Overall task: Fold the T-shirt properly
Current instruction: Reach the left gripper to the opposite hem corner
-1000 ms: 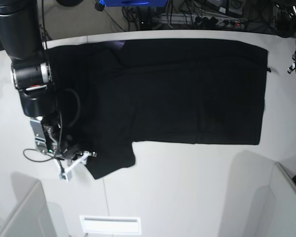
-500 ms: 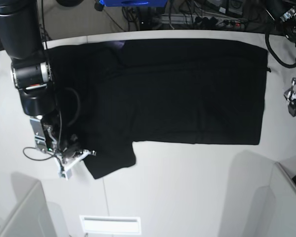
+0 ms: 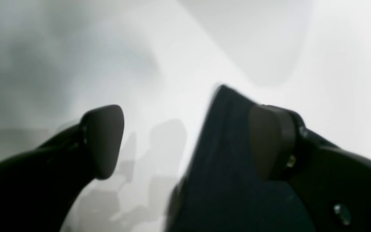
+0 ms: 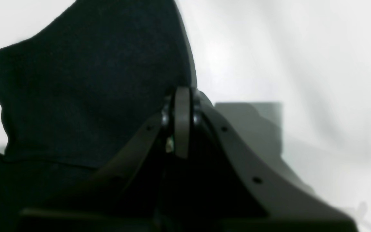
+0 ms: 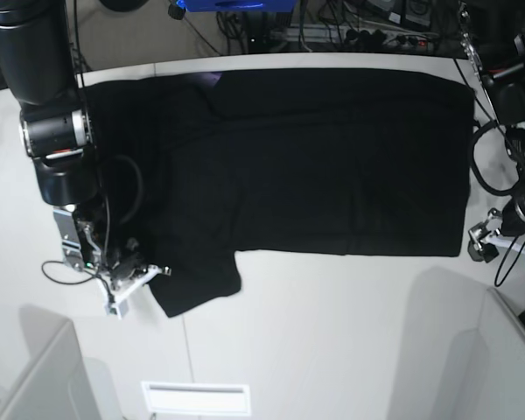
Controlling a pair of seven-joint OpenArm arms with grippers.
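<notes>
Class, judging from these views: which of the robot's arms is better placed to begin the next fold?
Right: the right gripper is shut on the T-shirt sleeve. The left gripper is open beside the hem corner.

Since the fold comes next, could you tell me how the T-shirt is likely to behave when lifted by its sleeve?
The T-shirt will probably drape limply: it lies flat on the table, and the sleeve bulges softly above the shut right hand. Being wide, most of it would likely drag along. It seems light and unlikely to slip.

Right gripper [image 4: 182, 122] jaws pressed together at black T-shirt [image 4: 85, 83] sleeve edge; white table [image 4: 301, 64] beyond.
</notes>
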